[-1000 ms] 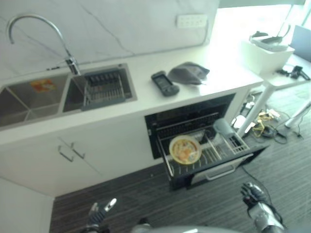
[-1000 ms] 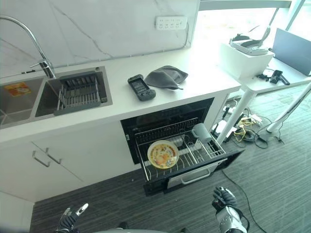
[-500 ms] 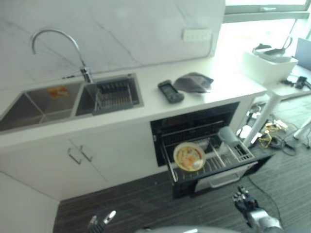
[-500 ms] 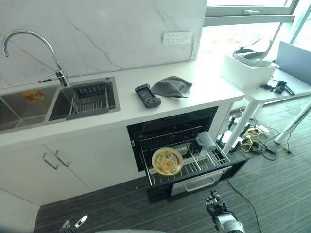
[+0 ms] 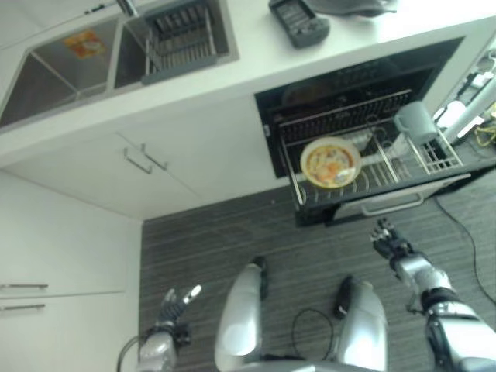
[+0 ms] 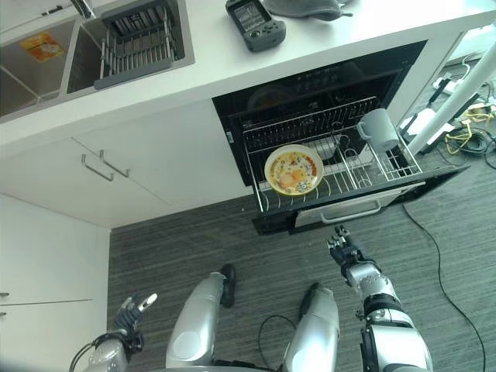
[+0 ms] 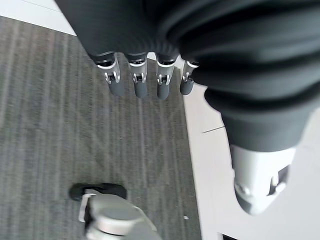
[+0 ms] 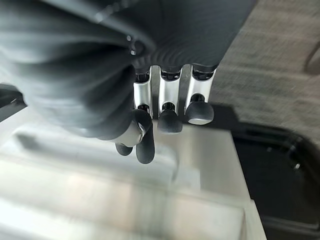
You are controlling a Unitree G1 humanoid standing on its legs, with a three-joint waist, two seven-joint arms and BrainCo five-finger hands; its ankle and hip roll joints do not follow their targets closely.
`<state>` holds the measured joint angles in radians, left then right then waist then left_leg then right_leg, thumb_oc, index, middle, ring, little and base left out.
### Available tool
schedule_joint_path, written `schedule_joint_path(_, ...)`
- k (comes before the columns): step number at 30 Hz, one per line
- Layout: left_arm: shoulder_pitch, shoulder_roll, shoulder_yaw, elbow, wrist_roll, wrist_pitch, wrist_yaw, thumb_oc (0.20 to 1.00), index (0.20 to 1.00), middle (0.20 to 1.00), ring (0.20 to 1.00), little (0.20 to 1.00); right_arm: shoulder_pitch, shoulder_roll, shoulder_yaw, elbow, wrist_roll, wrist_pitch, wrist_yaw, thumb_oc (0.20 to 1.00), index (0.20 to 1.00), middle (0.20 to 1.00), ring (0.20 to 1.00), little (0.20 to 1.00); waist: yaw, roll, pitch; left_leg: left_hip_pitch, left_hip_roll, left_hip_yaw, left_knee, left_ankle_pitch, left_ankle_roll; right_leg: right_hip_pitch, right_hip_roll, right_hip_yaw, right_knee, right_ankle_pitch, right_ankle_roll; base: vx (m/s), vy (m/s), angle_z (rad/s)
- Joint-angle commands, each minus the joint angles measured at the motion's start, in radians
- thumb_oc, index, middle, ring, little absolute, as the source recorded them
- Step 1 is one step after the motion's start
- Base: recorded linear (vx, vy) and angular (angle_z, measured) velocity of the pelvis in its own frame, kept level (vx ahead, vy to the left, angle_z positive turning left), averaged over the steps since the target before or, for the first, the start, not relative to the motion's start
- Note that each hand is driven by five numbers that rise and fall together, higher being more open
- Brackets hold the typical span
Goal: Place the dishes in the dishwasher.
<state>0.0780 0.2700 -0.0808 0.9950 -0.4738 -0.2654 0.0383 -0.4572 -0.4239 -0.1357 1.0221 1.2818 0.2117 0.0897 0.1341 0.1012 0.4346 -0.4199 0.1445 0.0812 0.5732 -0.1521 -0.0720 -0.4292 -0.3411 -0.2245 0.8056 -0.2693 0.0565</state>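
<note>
Your dishwasher (image 6: pixel 403 186) stands open under the white table (image 6: pixel 201 66), with its wire rack (image 6: pixel 341 174) pulled out over the striped floor (image 6: pixel 256 248). A yellow patterned plate (image 6: pixel 294 170) leans in the left part of the rack, and a grey mug (image 6: pixel 378 129) sits at the rack's far right corner, well apart from the plate. A smaller pale dish (image 6: pixel 329 147) lies between them, too indistinct to describe further.

Your right hand (image 6: pixel 346 253) hovers just in front of the near edge of the dishwasher's front panel, with its fingers (image 8: pixel 170 107) curled inward and empty. Your left hand (image 6: pixel 132 311) hangs low on the near left, above the floor, beside a white cabinet (image 6: pixel 46 256); its fingers (image 7: pixel 137 80) are straight and relaxed, holding nothing.

On the table, a dark handheld device (image 6: pixel 256 15) lies next to a grey cloth (image 6: pixel 306 8), and a drying rack (image 6: pixel 139 46) sits in the sink (image 6: pixel 39 66) to the far left.
</note>
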Motion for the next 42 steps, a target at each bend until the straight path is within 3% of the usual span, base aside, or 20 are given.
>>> schedule_joint_path(1, 0.045, 0.044, -0.029, -0.019, -0.007, -0.01, 0.002, 1.0, 1.0, 1.0, 1.0, 1.0, -0.012, -0.02, -0.023, -0.041, -0.013, 0.004, 0.012, 0.2, 0.2, 0.2, 0.2, 0.2, 0.013, -0.025, -0.06, 0.08, 0.015, -0.043, -0.027, -0.013, -0.029, 0.147, -0.004, -0.022, -0.212, 0.088, 0.022, 0.09, 0.051, 0.48)
schedule_joint_path(14, 0.076, 0.087, -0.064, -0.079, -0.035, 0.019, -0.049, 1.0, 1.0, 1.0, 1.0, 1.0, -0.242, -0.181, 0.018, -0.073, -0.076, 0.032, -0.043, 0.2, 0.2, 0.2, 0.2, 0.2, 0.073, 0.014, -0.024, 0.101, -0.016, -0.08, -0.149, 0.067, -0.032, 0.152, -0.031, -0.045, -0.248, 0.109, 0.049, 0.07, 0.031, 0.05)
schedule_joint_path(24, 0.113, 0.108, -0.073, -0.096, 0.004, 0.022, -0.113, 1.0, 1.0, 1.0, 1.0, 1.0, -0.46, -0.339, 0.078, 0.042, -0.215, 0.044, -0.059, 0.2, 0.2, 0.2, 0.2, 0.2, 0.161, 0.083, -0.011, 0.088, -0.081, -0.162, -0.279, 0.158, -0.037, 0.18, -0.052, -0.081, -0.297, 0.101, 0.071, 0.08, 0.045, 0.17)
schedule_joint_path(31, 0.143, 0.129, -0.067, -0.088, 0.046, 0.069, -0.178, 1.0, 1.0, 1.0, 1.0, 1.0, -0.623, -0.432, 0.151, 0.108, -0.354, 0.054, -0.084, 0.2, 0.2, 0.2, 0.2, 0.2, 0.205, 0.141, -0.017, 0.076, -0.111, -0.188, -0.325, 0.193, -0.039, 0.171, -0.078, -0.1, -0.258, 0.064, 0.071, 0.09, 0.066, 0.14)
schedule_joint_path(32, 0.146, 0.133, -0.076, -0.09, 0.057, 0.08, -0.182, 1.0, 1.0, 1.0, 1.0, 1.0, -0.667, -0.448, 0.173, 0.12, -0.386, 0.05, -0.108, 0.2, 0.2, 0.2, 0.2, 0.2, 0.215, 0.149, -0.024, 0.087, -0.117, -0.201, -0.356, 0.193, -0.043, 0.177, -0.077, -0.094, -0.252, 0.035, 0.079, 0.12, 0.007, 0.12)
schedule_joint_path(36, 0.152, 0.148, -0.069, -0.072, 0.081, 0.103, -0.184, 1.0, 1.0, 1.0, 1.0, 1.0, -0.819, -0.529, 0.266, 0.179, -0.487, 0.05, -0.17, 0.2, 0.2, 0.2, 0.2, 0.2, 0.252, 0.177, -0.035, 0.097, -0.133, -0.23, -0.448, 0.247, -0.041, 0.19, -0.077, -0.127, -0.264, 0.015, 0.077, 0.0, -0.017, 0.16)
schedule_joint_path(39, 0.168, 0.172, -0.027, -0.055, 0.134, 0.169, -0.204, 1.0, 1.0, 1.0, 1.0, 1.0, -1.021, -0.64, 0.414, 0.249, -0.595, 0.076, -0.234, 0.2, 0.2, 0.2, 0.2, 0.2, 0.296, 0.195, -0.057, 0.1, -0.152, -0.264, -0.512, 0.294, -0.038, 0.191, -0.085, -0.166, -0.244, -0.005, 0.074, -0.03, -0.054, 0.34)
schedule_joint_path(42, 0.192, 0.175, -0.018, -0.04, 0.197, 0.179, -0.243, 1.0, 1.0, 1.0, 1.0, 1.0, -1.165, -0.682, 0.532, 0.276, -0.651, 0.1, -0.222, 0.2, 0.2, 0.2, 0.2, 0.2, 0.318, 0.202, -0.067, 0.096, -0.16, -0.276, -0.531, 0.312, -0.036, 0.179, -0.09, -0.176, -0.227, -0.011, 0.07, -0.05, -0.006, 0.21)
